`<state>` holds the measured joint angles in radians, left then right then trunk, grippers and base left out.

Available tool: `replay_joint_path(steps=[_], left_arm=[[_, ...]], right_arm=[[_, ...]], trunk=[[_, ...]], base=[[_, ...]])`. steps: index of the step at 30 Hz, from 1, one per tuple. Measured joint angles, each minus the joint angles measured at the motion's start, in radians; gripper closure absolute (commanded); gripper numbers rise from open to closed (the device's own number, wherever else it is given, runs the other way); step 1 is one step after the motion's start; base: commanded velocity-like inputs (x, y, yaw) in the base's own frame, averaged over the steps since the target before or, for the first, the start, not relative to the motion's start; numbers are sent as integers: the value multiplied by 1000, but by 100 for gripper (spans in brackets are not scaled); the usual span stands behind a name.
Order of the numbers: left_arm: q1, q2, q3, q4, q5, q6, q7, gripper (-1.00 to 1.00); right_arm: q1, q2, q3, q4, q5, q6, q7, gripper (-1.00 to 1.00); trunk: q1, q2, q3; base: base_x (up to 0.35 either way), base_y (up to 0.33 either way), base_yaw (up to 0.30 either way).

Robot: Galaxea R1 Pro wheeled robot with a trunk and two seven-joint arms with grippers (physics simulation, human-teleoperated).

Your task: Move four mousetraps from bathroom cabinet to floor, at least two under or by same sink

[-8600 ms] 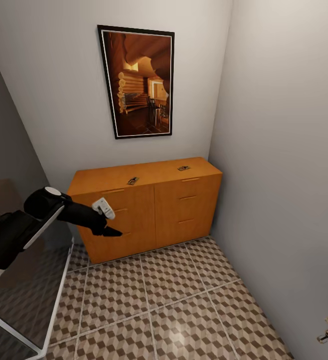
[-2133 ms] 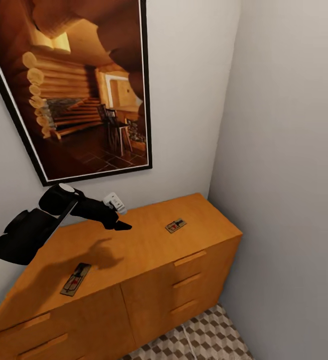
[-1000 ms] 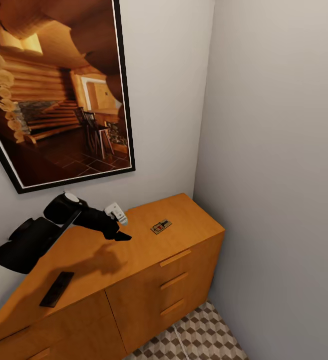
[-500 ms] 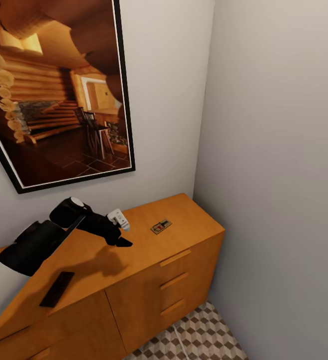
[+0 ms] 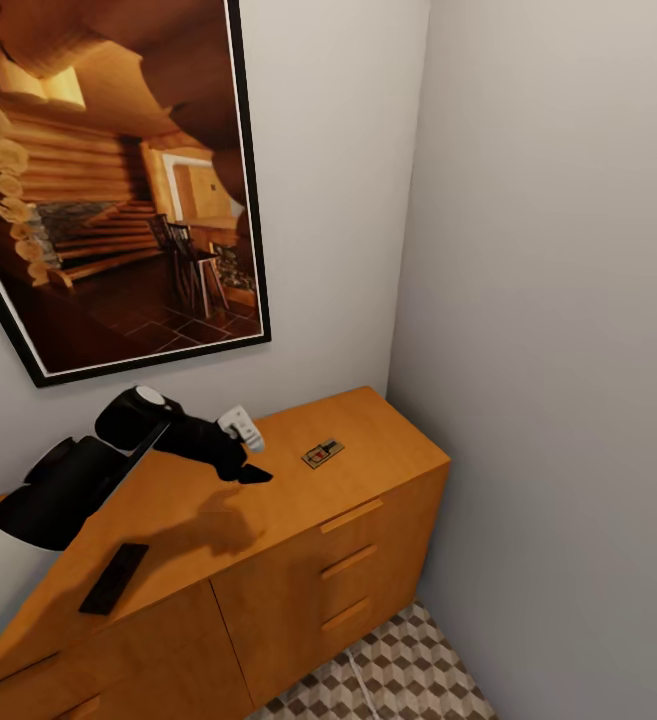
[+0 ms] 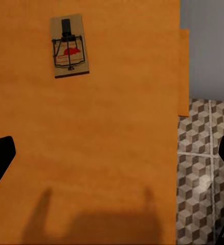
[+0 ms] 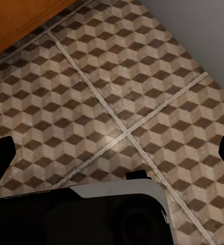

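The orange-brown cabinet [image 5: 298, 510] stands against the wall below me. One mousetrap [image 5: 322, 453] lies on its top near the right end, its red mark showing; the left wrist view looks down on this mousetrap [image 6: 68, 46]. A second mousetrap [image 5: 114, 577] lies nearer the left front edge and looks dark. My left gripper [image 5: 254, 474] hovers over the cabinet top [image 6: 91, 153], a little left of the right-hand trap, open and empty [image 6: 114, 148]. My right gripper [image 7: 114, 148] is open and empty above the bathroom floor [image 7: 142, 92].
A large framed picture [image 5: 108, 190] hangs on the wall above the cabinet. A grey side wall [image 5: 568, 350] closes in right beside the cabinet's right end. A strip of cube-patterned floor [image 5: 398, 670] shows in front of the drawers. My base [image 7: 117, 209] sits low in the right wrist view.
Over the last second my left gripper has slid a little to the right across the cabinet top, nearer the right-hand mousetrap. Before that the view closed in on the cabinet.
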<state>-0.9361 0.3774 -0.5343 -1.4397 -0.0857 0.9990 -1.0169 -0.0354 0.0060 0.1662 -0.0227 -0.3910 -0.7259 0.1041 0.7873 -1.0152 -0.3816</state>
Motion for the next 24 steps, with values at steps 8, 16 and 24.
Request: replay_joint_path(steps=[8,16,24], left_arm=[[0,-38,45,1,0,0,1,-100],[0,-66,66,1,0,0,1,-100],[0,-78,66,4,-1,-2,1,-100]], right_arm=[[0,0,0,0,0,1,-1,-100],[1,0,0,0,0,1,-1,-100],[0,0,-1,0,0,1,-1,-100]], trunk=[[0,0,0],[0,0,0],[0,0,0]], base=[[0,0,0],[7,0,0],[130,-18,0]])
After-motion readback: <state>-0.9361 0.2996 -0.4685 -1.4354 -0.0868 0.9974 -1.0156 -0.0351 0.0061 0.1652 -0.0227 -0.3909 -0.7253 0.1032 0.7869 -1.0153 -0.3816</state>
